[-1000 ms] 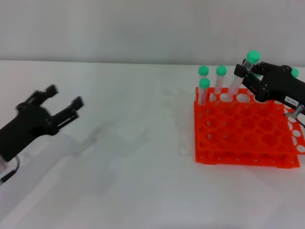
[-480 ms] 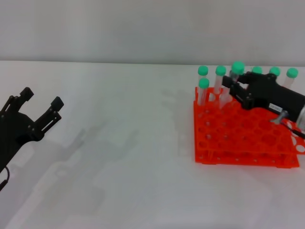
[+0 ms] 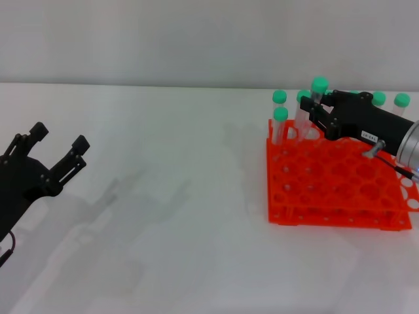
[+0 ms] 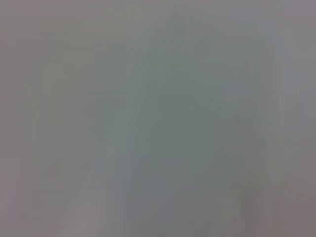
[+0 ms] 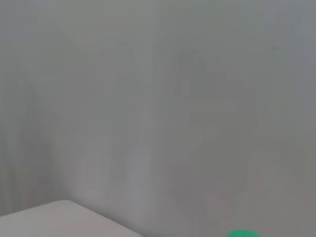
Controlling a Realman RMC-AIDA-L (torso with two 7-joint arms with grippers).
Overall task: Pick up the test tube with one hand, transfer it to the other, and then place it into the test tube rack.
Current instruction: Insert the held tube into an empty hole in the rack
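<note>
The test tube (image 3: 319, 86), clear with a green cap, is tilted over the back row of the orange-red rack (image 3: 340, 196). My right gripper (image 3: 315, 118), black with a small white label, is shut on the tube below its cap. The tube's lower end is among the back-row holes; I cannot tell whether it sits in one. My left gripper (image 3: 61, 135) is open and empty, far to the left above the table. A green cap (image 5: 242, 233) shows at the edge of the right wrist view. The left wrist view shows only a grey blur.
Several other green-capped tubes stand in the rack's back rows, two at its left corner (image 3: 280, 113) and more behind my right gripper (image 3: 401, 100). The white table (image 3: 170, 216) stretches between the two arms.
My right gripper has moved left and down with the tube, bringing it to the rack's back row. My left gripper drew back to the left, then stayed still.
</note>
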